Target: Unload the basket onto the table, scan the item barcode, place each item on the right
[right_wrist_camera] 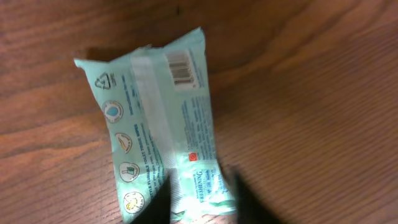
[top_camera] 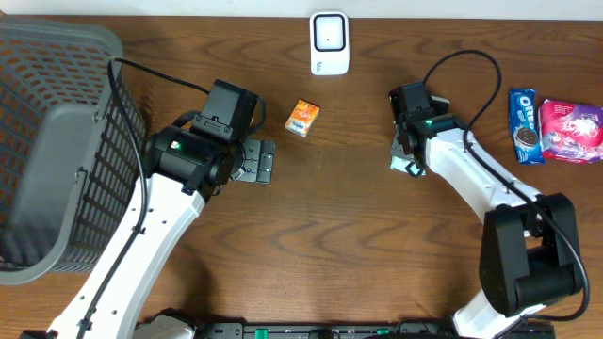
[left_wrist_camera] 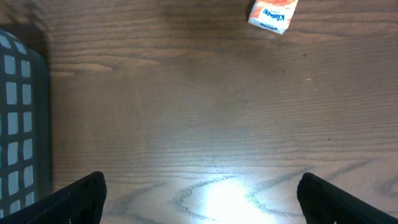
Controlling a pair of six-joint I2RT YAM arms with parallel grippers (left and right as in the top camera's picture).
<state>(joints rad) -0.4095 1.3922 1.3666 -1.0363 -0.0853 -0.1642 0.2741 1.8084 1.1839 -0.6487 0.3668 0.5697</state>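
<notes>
Now, right gripper (right_wrist_camera: 202, 202): low over the wood, its two dark fingers blurred on either side of the near end of the mint wipes pack (right_wrist_camera: 161, 124). Whether they are pinching it or only flanking it, I cannot tell.
Pack position: flat on the table (right_wrist_camera: 323, 124), directly under the right gripper, running away ahead of the fingers with the back seam up.
Code: the barcode (right_wrist_camera: 181, 67) sits on the pack's far end, ahead of the fingers, facing straight up.
Reader: the white scanner (top_camera: 330, 42) stands well apart from the right gripper, forward and off to its left.
Left gripper (left_wrist_camera: 205, 199): jaws spread wide with nothing between them, only bare wood below.
Other stock: the orange pack (left_wrist_camera: 273, 14) lies ahead of the left gripper, slightly to its right, untouched. The cookie pack (top_camera: 524, 124) and pink pack (top_camera: 570, 130) wait out to the right of the right gripper.
Done: by my read, the pack has been reached and no more. No scan looks possible from here.
Left: get a firm hold, lift, carry the pack toward the scanner, and turn the barcode to face it.
</notes>
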